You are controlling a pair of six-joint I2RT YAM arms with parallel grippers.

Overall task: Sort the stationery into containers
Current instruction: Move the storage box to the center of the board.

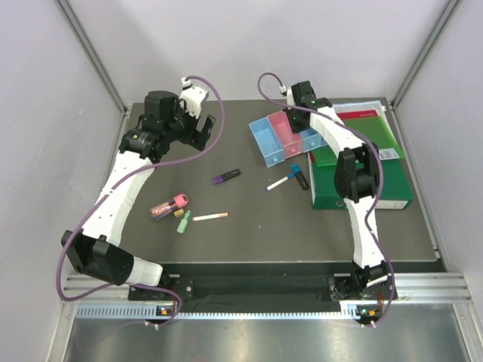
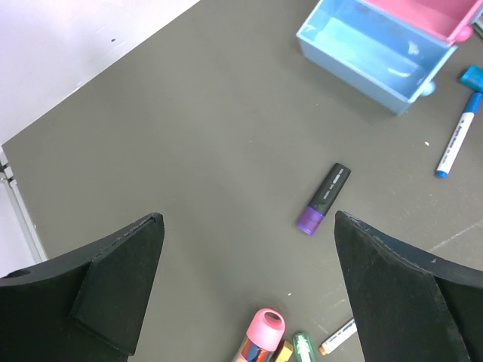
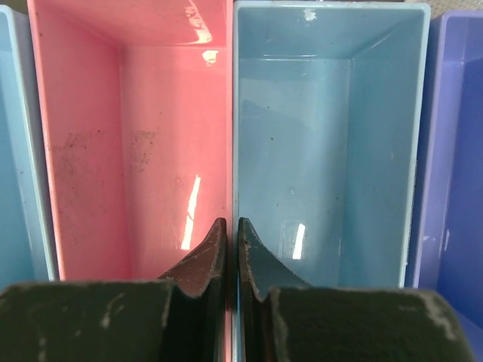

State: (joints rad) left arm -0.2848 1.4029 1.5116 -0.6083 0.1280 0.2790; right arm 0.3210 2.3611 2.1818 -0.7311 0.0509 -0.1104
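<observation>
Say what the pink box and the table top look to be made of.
Pink box: likely moulded plastic, glossy and slightly translucent; sharp light glints on its walls. Table top: matte dark grey, maybe rubber or laminate; no reflections, material uncertain.

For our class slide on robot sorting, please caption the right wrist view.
Right gripper, shut, lined up with the seam between the pink box and the light blue box.

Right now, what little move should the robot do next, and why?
Probably keep pulling the boxes straight with the right gripper: they still stand askew on the table, and the pink box and light blue box look empty. The right gripper seems pinched shut on the wall between them, maybe straightening the containers.
</observation>
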